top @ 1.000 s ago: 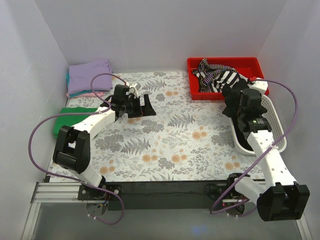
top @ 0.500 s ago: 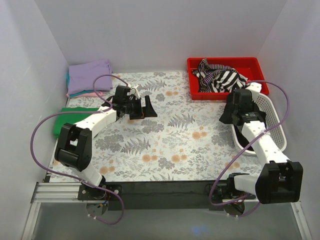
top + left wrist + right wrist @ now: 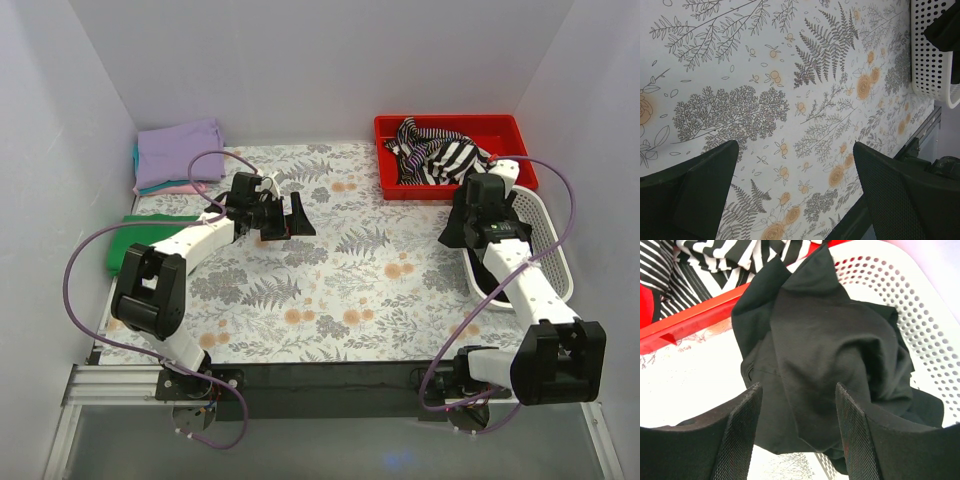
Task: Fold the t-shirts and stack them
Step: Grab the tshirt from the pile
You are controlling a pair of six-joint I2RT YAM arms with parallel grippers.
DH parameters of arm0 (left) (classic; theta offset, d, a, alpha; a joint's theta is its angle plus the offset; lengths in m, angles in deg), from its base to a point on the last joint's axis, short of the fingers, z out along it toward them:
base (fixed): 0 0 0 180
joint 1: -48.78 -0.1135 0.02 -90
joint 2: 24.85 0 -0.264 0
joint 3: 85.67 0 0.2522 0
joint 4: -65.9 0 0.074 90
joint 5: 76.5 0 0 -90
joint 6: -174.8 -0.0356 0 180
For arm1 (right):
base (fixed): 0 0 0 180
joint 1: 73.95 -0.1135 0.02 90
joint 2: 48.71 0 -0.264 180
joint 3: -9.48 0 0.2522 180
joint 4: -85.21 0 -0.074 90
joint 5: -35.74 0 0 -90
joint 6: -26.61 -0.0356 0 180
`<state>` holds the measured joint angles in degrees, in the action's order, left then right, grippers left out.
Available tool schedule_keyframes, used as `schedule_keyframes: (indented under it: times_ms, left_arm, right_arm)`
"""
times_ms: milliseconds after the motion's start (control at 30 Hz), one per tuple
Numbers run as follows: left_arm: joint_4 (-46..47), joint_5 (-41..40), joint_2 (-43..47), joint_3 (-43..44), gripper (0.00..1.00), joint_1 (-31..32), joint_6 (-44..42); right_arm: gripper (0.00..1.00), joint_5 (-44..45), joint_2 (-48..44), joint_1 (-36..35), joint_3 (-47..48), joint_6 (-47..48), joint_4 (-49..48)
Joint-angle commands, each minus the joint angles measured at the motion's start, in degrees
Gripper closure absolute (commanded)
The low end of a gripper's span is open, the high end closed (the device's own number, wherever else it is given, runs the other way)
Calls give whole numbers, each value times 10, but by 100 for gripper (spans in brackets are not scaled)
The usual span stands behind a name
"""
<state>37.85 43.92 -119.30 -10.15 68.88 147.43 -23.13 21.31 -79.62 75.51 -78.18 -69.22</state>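
Gripper check: left gripper (image 3: 290,217) is wide open with nothing between the jaws. It hovers over the floral tabletop (image 3: 340,290) left of centre, fingers pointing toward the right side. Its wrist view shows only printed ferns and flowers between the fingers (image 3: 695,190).

Far-left back corner holds the folded stack. The lavender t-shirt (image 3: 180,150) lies on top as a flat rectangle, long axis running left to right, slightly tilted. A teal t-shirt (image 3: 137,160) shows as a thin edge on its left side, and a pink t-shirt (image 3: 188,187) as a strip along the near edge. Just in front, against the left wall, the green t-shirt (image 3: 128,245) lies folded flat, long axis also left to right, partly covered by the left arm.

The red bin (image 3: 450,122) at back right contains a black-and-white striped garment (image 3: 440,155), bunched.

Right gripper (image 3: 799,390) has its jaws apart, gripping nothing. It is poised directly above the black t-shirt (image 3: 830,340), pointing away from the arm bases.

That shirt is crumpled, not folded. It is draped over the rim of the white basket (image 3: 920,315), partly inside and partly spilling onto the table. Its long axis runs from a peaked corner aimed at the red bin back toward the gripper. Collar and sleeves cannot be told apart
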Motion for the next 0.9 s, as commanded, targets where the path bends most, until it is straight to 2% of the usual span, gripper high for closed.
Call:
schedule_keyframes:
  times_ms: [0, 167, 233, 267, 333, 367, 767, 833, 867]
  left_arm:
    - [11, 16, 1, 11, 2, 1, 0]
    - [11, 23, -5, 13, 2, 1, 0]
    - [11, 23, -4, 13, 2, 1, -1]
    - [11, 21, -4, 12, 2, 1, -1]
    - [9, 18, -4, 12, 2, 0, -2]
    - [9, 17, -6, 12, 2, 1, -1]
    - [8, 32, -16, 21, 2, 1, -1]
    - [8, 32, -18, 21, 2, 1, -1]
    - [8, 32, -19, 22, 2, 1, -1]
  right_arm:
    - [34, -20, 23, 0, 2, -2, -26]
    - [44, 15, 59, 0, 11, -7, -24]
    - [53, 21, 62, 0, 12, -11, -24]
    - [67, 29, 60, -1, 12, -12, -25]
    - [83, 38, 46, 0, 12, -14, -28]
    - [97, 46, 39, -1, 12, -13, -27]
    - [99, 206, -167, -12, -9, -10, -28]
    - [99, 208, -215, -12, -5, -2, -29]
    - [99, 178, -232, -12, -3, 10, -33]
